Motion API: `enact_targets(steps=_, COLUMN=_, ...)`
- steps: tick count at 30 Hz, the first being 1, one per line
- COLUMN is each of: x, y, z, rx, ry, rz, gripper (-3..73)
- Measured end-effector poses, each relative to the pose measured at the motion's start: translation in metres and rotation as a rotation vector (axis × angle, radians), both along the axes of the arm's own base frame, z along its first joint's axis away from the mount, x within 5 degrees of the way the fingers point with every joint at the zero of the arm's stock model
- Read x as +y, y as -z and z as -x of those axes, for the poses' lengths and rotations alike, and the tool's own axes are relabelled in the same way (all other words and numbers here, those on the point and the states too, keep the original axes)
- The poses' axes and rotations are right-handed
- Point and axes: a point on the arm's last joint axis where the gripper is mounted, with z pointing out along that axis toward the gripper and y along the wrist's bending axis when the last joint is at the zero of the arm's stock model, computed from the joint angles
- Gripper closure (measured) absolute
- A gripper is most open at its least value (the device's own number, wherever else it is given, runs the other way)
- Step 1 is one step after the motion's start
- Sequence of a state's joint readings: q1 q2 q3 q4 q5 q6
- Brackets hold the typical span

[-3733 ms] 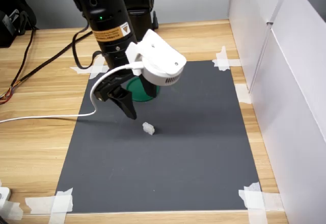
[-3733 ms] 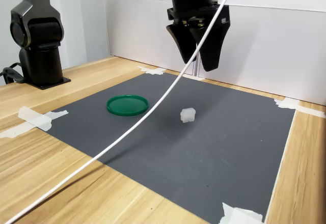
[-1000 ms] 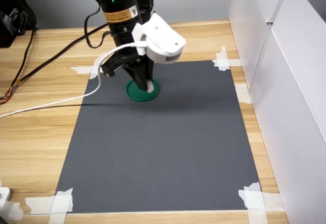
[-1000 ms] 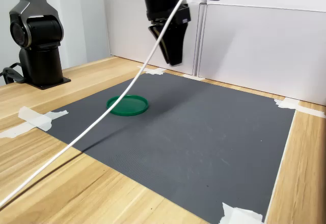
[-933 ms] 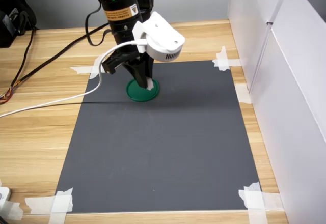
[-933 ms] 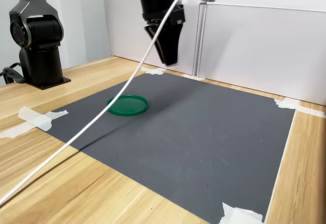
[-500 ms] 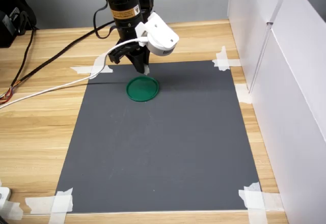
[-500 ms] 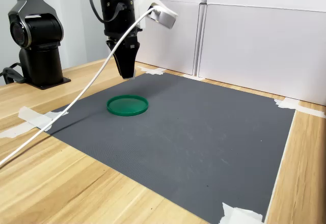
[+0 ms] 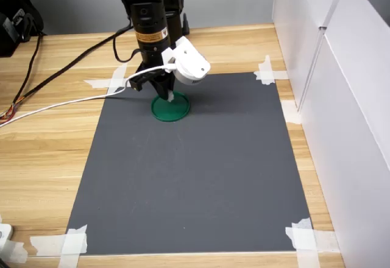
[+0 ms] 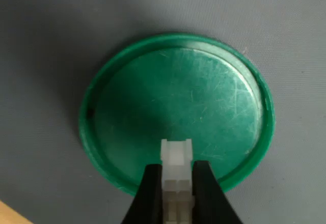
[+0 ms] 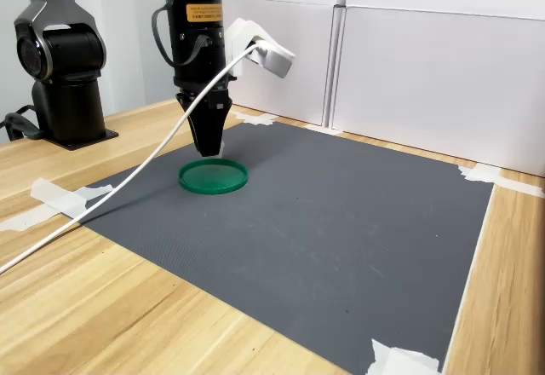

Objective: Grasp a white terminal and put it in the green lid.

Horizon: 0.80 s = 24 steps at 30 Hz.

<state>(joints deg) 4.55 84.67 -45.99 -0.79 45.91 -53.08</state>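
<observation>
The green lid (image 9: 170,108) (image 11: 213,175) (image 10: 178,112) lies flat on the dark mat, at its far left in the second exterior view. My gripper (image 9: 168,96) (image 11: 209,148) (image 10: 176,193) points straight down over the lid and is shut on the white terminal (image 10: 176,160) (image 9: 170,97). In the wrist view the small blocky white piece sticks out between the two black fingers (image 10: 148,196), hanging just above the lid's inner floor near its rim. In the second exterior view the terminal is hard to make out at the fingertips.
A dark grey mat (image 9: 195,176) taped at its corners covers the wooden table (image 9: 49,152). White panels (image 9: 341,97) wall the first exterior view's right. A white cable (image 9: 61,103) trails from the wrist camera. A black arm base (image 11: 64,60) stands at the second exterior view's left.
The terminal was picked off the mat's middle and carried to the lid. In the last half second the gripper moved down over the lid, still shut on the terminal.
</observation>
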Motion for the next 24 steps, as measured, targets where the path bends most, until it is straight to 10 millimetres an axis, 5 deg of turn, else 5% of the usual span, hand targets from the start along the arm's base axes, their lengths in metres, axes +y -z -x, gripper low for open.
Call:
enact_targets(steps=5, x=-0.002, y=0.006, z=-0.002, rx=0.022, ry=-0.016, rz=0.026, gripper=52.6)
enact_targets(steps=12, x=0.0, y=0.004, z=-0.004, rx=-0.013, ry=0.0, rz=0.001, gripper=19.2)
enact_targets(steps=16, x=0.002, y=-0.014, z=-0.003, rx=-0.131, ry=0.017, rz=-0.034, gripper=6.3)
enact_targets(steps=24, x=0.003, y=-0.077, z=0.009, rx=-0.535, ry=0.09, rz=-0.134, gripper=5.2)
